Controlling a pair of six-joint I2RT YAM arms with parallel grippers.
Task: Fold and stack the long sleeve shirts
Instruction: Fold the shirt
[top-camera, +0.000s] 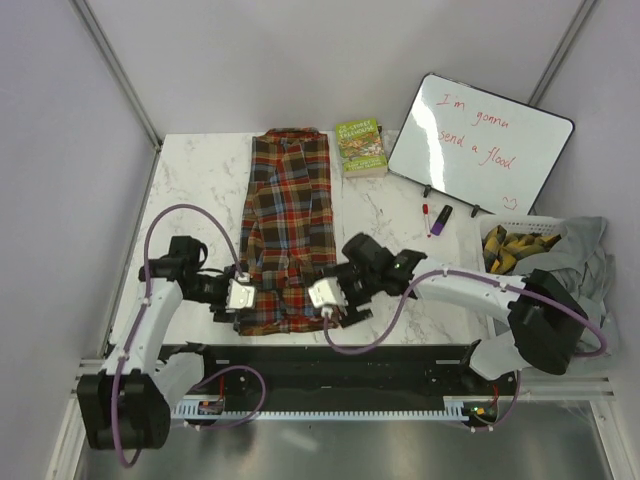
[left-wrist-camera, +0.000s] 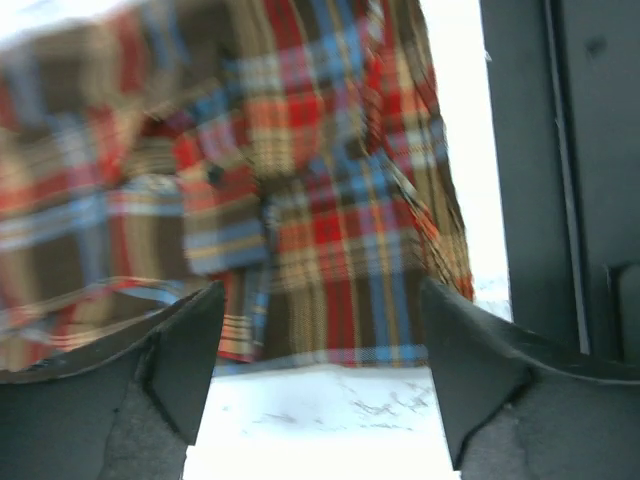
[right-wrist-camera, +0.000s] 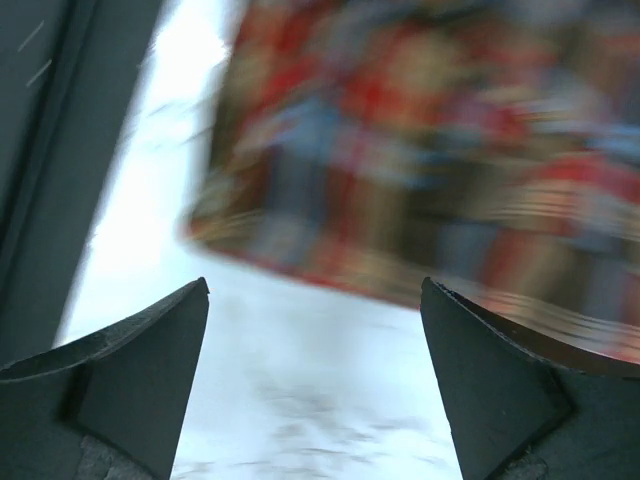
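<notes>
One plaid flannel shirt (top-camera: 287, 225) in red-orange, dark brown and blue checks lies flat on a white marble table (top-camera: 200, 180). It is folded into one long strip, collar at the far end and hem at the near edge.

Two robot arms reach in from the near side. The left arm bends at the elbow and stretches low toward the shirt's near left corner, where the left gripper (top-camera: 240, 296) sits at the cloth's edge. The right arm stretches across from the right, and the right gripper (top-camera: 325, 298) sits at the shirt's near right corner. In each wrist view the two dark fingers stand wide apart with nothing between them. The plaid hem lies just beyond the fingertips and bare table shows below. The right wrist view is blurred.

Right of the shirt's collar lies one green book (top-camera: 361, 147). Further right, one whiteboard (top-camera: 480, 145) with red handwriting is propped up. Right of the shirt's middle lie two markers, one red-tipped marker (top-camera: 427, 216) and one dark purple marker (top-camera: 445, 213). Well to the shirt's right stands one white basket (top-camera: 515, 220) of yellow and dark items, with a heap of grey cloth (top-camera: 592, 255) beside it.
</notes>
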